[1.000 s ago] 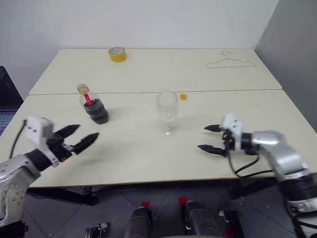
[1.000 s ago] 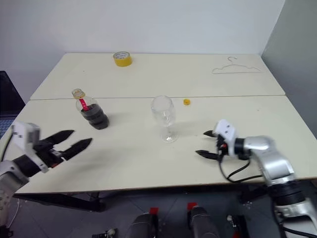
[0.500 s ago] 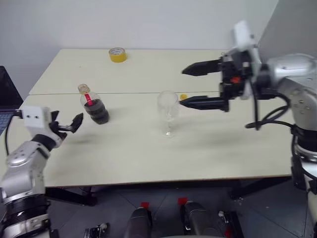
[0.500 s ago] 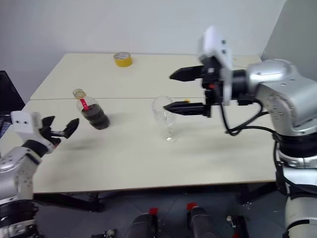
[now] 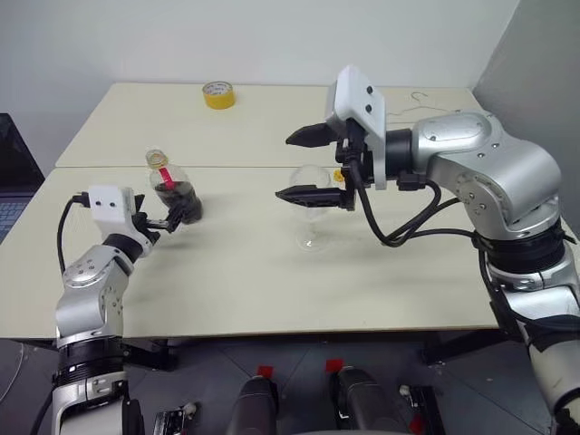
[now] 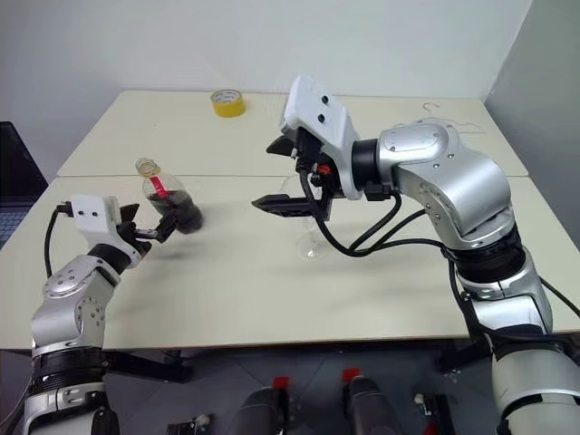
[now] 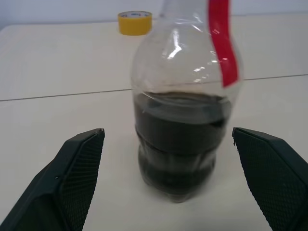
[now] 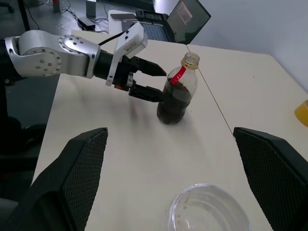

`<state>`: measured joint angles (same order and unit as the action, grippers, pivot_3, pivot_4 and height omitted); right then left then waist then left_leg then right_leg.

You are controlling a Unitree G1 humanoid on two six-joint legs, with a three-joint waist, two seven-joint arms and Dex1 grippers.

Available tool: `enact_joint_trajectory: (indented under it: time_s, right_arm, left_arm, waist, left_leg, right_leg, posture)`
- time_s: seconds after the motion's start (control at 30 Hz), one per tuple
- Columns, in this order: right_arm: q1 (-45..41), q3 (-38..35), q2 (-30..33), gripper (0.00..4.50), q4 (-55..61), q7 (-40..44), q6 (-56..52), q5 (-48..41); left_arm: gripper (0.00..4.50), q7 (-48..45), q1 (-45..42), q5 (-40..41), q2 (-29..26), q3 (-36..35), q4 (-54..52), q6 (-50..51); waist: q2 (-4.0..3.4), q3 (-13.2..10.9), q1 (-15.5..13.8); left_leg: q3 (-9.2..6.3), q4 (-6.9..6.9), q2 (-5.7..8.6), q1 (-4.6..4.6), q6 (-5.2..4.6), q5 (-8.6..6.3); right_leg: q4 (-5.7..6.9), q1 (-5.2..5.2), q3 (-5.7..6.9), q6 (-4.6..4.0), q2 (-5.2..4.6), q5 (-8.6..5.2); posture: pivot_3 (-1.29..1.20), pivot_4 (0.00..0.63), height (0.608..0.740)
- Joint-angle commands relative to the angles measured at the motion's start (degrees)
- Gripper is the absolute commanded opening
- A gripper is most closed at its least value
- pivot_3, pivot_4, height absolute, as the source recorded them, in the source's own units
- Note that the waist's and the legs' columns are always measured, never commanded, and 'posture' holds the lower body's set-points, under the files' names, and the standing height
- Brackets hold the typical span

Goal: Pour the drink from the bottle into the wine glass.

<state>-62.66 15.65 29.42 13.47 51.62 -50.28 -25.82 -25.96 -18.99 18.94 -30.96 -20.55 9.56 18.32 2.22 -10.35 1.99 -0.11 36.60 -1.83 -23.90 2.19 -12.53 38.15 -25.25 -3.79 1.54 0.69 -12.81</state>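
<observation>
Bottle (image 5: 172,186) stood upright at mid-left of the head view, on the near table (image 5: 272,281) just below the seam w/ the far table (image 5: 272,127). Neck open, no cap on it; red label band hung down the neck. Dark drink (image 7: 182,144) filled roughly the lower half. A small yellow cap (image 5: 336,175) lay on the table near the seam, partly behind the right claw.

Left claw (image 5: 161,220) was spread wide, fingertips just short of the bottle's lower body, not touching it – clear gaps both sides in the left wrist view. Left finger (image 7: 79,168) & its mate sat level w/ the liquid band.

Wine glass (image 5: 311,213) stood upright at centre of the head view, well apart from the bottle, bowl empty. Right claw (image 5: 301,166) hung above and around the rim area, pointing toward frame left, fingers wide apart, gripping nothing; the lower finger crossed in front of the bowl, contact can't be told.

Open room: bare table between bottle & glass, a broad bare strip down to the near edge along the lower frame, more free surface at right of the glass. Far table carried a yellow tape roll (image 5: 217,94) at upper centre-left & a wire hanger (image 6: 444,118) at upper right, both near the back edge. Laptop (image 8: 185,21) sat off the table's left end.
</observation>
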Motion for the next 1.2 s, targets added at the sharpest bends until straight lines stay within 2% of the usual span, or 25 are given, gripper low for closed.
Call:
enact_joint_trajectory:
  time_s: [0.03, 0.6, 1.2]
  right_arm:
    - [-2.1, -0.2, -0.3, 4.46, 0.4, 0.0, 1.5, 1.2]
    - [-2.0, 1.4, -1.3, 4.46, -0.5, 1.3, 2.7, 4.2]
    - [-1.1, 3.0, -1.7, 4.46, -0.3, 1.2, 2.7, 5.8]
  left_arm:
    - [4.50, -0.2, -0.6, 0.5, -0.2, -0.3, -1.9, -0.7]
    - [4.50, -0.7, -9.6, -2.0, 0.9, 3.9, 10.0, -5.7]
    - [4.50, 0.6, -15.0, -4.1, 2.4, 4.8, 20.9, -11.9]
  waist:
    - [0.00, 0.0, 0.0]
    - [0.00, 0.0, -0.1]
    - [0.00, 0.0, -0.1]
  left_leg:
    - [0.00, 0.06, -0.03, -0.01, 0.00, 0.00]
    - [0.02, 0.32, -0.02, -0.05, -0.01, 0.01]
    - [0.00, 0.33, -0.01, -0.05, -0.01, 0.01]
  right_leg:
    - [0.00, 0.01, 0.01, 0.06, 0.02, -0.02]
    - [-0.03, 0.09, -0.01, 0.23, 0.03, 0.12]
    - [-0.02, 0.09, -0.01, 0.24, 0.04, 0.13]
  posture:
    - [0.00, 0.150, 0.740]
    - [0.00, 0.150, 0.740]
    - [0.00, 0.150, 0.740]
